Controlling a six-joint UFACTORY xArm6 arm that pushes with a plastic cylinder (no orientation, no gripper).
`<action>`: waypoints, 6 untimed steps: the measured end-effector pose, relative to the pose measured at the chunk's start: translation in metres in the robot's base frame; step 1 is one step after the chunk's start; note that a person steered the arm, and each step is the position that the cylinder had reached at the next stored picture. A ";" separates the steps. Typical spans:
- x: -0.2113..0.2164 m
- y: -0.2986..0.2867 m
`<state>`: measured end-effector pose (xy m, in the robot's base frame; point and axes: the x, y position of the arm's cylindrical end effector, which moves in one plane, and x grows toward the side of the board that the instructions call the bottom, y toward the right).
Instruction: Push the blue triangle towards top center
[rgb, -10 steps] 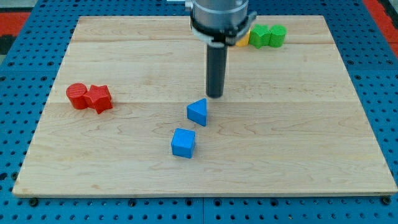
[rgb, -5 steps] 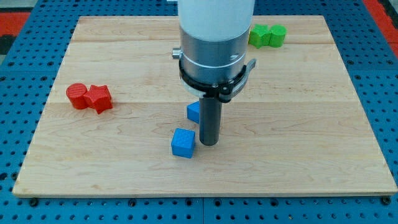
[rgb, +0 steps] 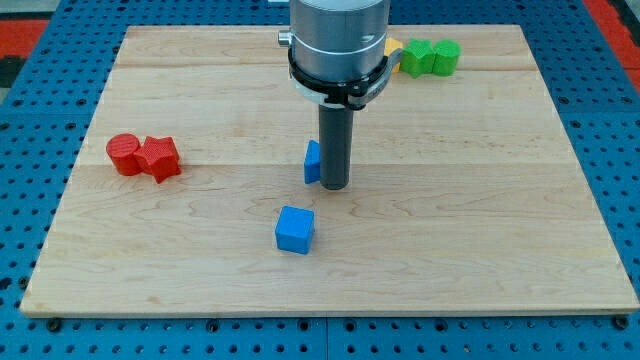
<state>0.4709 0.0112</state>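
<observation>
The blue triangle (rgb: 312, 162) lies near the board's middle, mostly hidden behind my rod, with only its left part showing. My tip (rgb: 334, 186) rests on the board just to the triangle's right and bottom side, touching or nearly touching it. A blue cube (rgb: 295, 229) lies toward the view's bottom-left of the tip, apart from it.
Two red blocks (rgb: 143, 156) sit together at the view's left. Two green blocks (rgb: 430, 56) sit at the view's top right, with a yellow block (rgb: 393, 49) partly hidden behind the arm beside them. The wooden board (rgb: 500, 250) rests on a blue pegboard.
My tip moved from above the triangle down past its right side, then back toward the view's top. The blue triangle has shifted a little toward the view's top. The cube stayed put.
</observation>
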 end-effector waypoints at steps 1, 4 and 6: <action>0.000 -0.020; -0.020 -0.025; -0.093 -0.025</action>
